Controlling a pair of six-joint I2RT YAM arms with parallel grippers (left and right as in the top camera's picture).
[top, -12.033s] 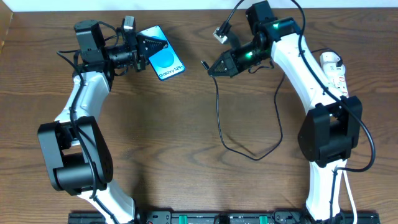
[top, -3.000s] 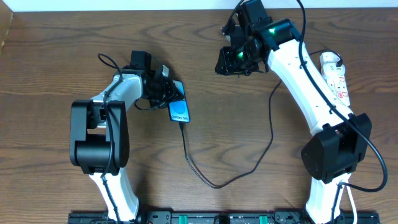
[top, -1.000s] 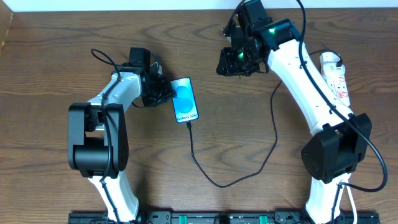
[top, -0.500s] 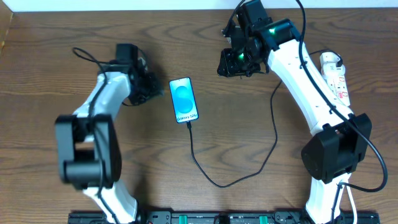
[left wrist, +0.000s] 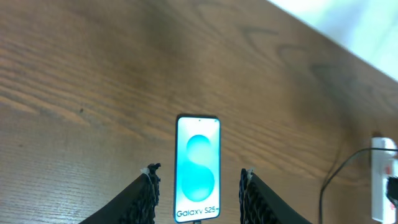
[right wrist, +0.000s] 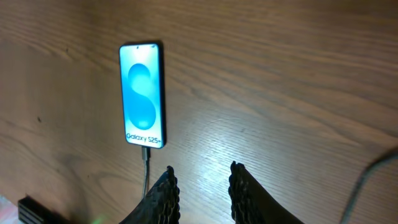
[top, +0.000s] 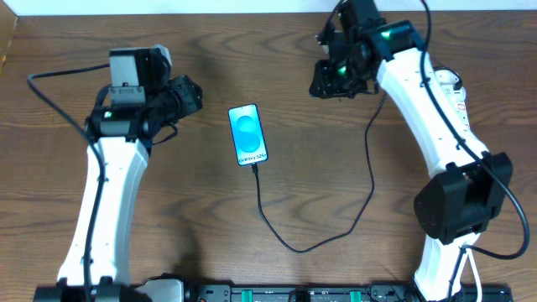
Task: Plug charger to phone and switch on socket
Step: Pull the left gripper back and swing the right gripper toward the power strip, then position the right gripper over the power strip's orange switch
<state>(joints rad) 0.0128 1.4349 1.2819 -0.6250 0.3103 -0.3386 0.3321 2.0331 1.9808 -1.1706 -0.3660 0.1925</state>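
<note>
phone [top: 248, 134] flat on bench [top: 168, 218], charger [top: 372, 180] tip at its near end | socket [left wrist: 377, 162] far right, long axis fore-aft, outboard of right gripper [right wrist: 202, 177] | right gripper nearer, apart, empty | left gripper [left wrist: 198, 177] apart, empty, left of phone

Lit phone [top: 248, 134] flat; charger [right wrist: 147, 165] plugged in; socket [left wrist: 379, 180] rightward

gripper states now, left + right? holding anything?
Left gripper: open, holding nothing.
Right gripper: open, holding nothing.
</note>
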